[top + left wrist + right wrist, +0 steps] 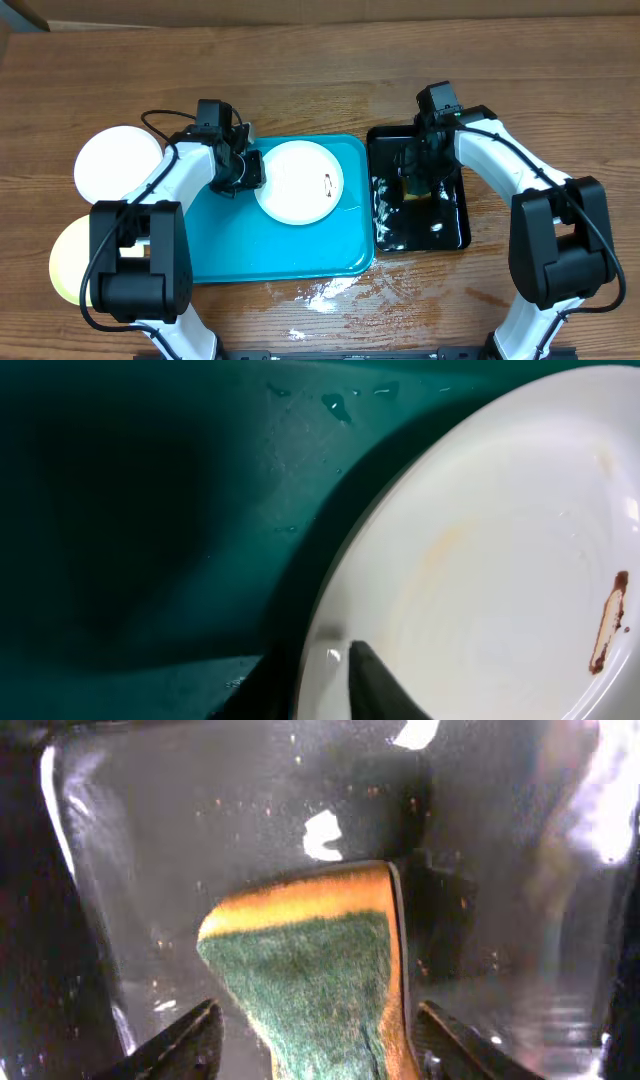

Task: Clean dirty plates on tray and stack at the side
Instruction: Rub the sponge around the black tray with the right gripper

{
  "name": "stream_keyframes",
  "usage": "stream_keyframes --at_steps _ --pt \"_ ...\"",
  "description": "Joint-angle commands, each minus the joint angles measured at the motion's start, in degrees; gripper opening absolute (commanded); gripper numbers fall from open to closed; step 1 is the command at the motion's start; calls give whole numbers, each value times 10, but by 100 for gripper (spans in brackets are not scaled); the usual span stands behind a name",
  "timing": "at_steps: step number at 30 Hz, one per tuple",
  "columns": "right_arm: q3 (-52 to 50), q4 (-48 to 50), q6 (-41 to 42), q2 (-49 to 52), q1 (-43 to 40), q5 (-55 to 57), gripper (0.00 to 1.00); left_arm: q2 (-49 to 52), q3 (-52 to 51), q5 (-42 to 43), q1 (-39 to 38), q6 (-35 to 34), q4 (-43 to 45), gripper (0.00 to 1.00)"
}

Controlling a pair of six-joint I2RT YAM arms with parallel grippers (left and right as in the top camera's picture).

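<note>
A white plate (298, 182) with a brown smear (608, 622) lies on the teal tray (270, 250), toward its back. My left gripper (250, 170) is at the plate's left rim. In the left wrist view the rim (330, 650) sits between the two dark fingers of my left gripper (325, 682), one outside the edge and one over the plate. My right gripper (415, 182) hangs over the black wet tray (450, 235). Its fingers stand open on either side of a green-and-yellow sponge (310, 960), with a gap at the left finger (185, 1045).
A clean white plate (118, 165) and a yellow plate (68, 262) lie on the table left of the teal tray. Water droplets (322, 293) are spilled on the wood in front of the trays. The black tray holds water and foam flecks (322, 835).
</note>
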Motion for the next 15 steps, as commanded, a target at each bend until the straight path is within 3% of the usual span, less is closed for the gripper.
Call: stream_keyframes --at_steps 1,4,5,6,8,10,12,15 --pt "-25 21 0 -8 -2 -1 68 10 -8 -7 -17 3 -1 11" --pt "-26 22 0 -8 -2 7 70 10 -8 -95 -30 -36 -10 11" --pt "-26 23 0 -8 -2 7 73 10 -8 -111 -33 -41 -12 12" --pt "-26 21 0 -8 -2 7 85 10 -8 -131 -41 -41 -12 14" --pt "-26 22 0 -8 -2 7 86 10 -8 -134 -50 -39 -12 15" --pt "-26 24 0 -8 -2 8 79 10 -8 -135 -58 -39 -7 14" --pt "-26 26 0 -8 -2 8 64 10 -8 -135 -63 -40 -3 13" --pt "-27 26 0 -8 -2 8 55 10 -8 -135 -63 -40 -3 13"
